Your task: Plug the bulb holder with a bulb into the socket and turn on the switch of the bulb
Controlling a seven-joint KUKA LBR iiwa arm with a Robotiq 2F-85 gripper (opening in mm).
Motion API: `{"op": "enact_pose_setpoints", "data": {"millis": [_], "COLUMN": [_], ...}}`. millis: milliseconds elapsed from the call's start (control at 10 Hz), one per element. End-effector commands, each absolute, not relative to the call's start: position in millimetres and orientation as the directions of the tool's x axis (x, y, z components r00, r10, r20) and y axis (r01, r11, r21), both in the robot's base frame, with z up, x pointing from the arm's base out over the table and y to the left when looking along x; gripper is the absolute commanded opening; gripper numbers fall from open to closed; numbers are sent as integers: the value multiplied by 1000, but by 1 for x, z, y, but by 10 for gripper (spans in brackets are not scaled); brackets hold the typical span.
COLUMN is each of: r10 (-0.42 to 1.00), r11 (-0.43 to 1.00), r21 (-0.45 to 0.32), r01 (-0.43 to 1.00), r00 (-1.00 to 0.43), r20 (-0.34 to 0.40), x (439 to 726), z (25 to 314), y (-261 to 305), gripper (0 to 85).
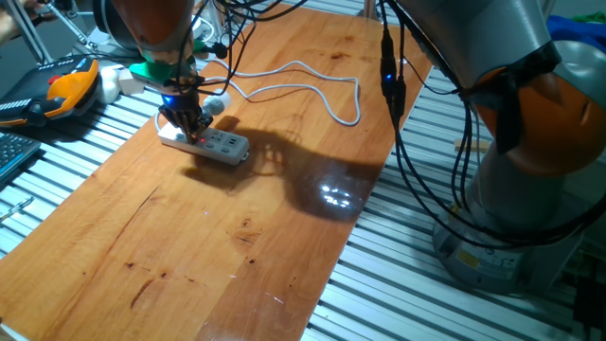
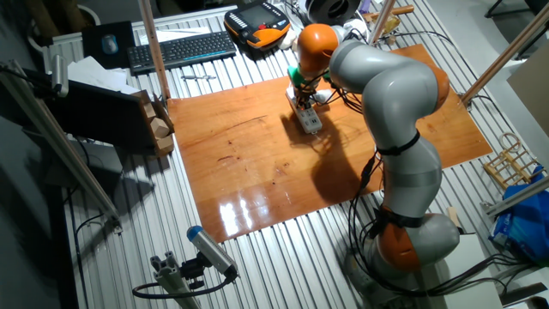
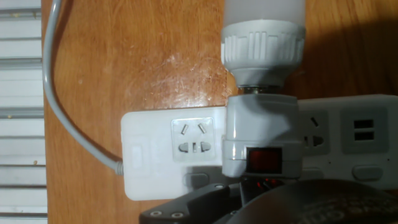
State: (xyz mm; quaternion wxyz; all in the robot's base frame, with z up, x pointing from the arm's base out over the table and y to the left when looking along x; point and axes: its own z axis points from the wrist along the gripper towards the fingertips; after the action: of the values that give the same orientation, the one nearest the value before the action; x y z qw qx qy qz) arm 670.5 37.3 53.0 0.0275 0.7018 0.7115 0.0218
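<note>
White plastic on orange-brown wood: from one fixed view my gripper [image 1: 192,126] sits low over the socket [image 1: 210,144], whose cable [image 1: 322,95] loops off behind it. From the other fixed view the arm bends down over the wooden table [image 2: 257,163], a keyboard [image 2: 180,49] lying beyond its edge. In the hand view the bulb holder [image 3: 261,137] stands on the strip, seemingly plugged in, bulb [image 3: 264,31] pointing away, the switch [image 3: 263,160] facing me — unlit, I judge. The fingers are shut, with nothing between them.
</note>
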Motion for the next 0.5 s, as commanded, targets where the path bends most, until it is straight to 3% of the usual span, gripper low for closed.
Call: {"op": "enact_pose_setpoints", "data": {"millis": [0, 400], "r10": [1000, 1000], "r11": [12, 10], "r21": [69, 71], "r01": [998, 997], "r00": [-11, -10], "r20": [-7, 3], "x": [670, 670], "z": [52, 51], "y": [37, 38], "gripper": [0, 0]}}
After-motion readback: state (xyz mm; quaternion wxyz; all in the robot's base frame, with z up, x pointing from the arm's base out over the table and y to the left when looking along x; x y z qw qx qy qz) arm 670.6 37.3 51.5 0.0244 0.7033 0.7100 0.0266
